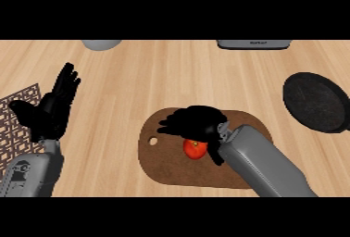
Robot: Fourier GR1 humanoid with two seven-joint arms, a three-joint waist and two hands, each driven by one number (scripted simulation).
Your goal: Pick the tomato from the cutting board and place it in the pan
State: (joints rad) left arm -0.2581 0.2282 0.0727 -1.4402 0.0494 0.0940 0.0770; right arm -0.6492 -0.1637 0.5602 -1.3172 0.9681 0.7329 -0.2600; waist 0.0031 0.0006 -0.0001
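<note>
Wooden counter (178,74): R hand (195,122) curled over tomato (195,149) on cutting board (164,162); L hand (51,109) open.

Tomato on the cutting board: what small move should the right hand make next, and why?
Probably it should close its fingers around the tomato. The right hand is over the cutting board and covers the tomato's top, but the tomato seems to lie on the board, not lifted. The pan waits further to the right, with nothing in it. The left hand rests open at the left.
</note>
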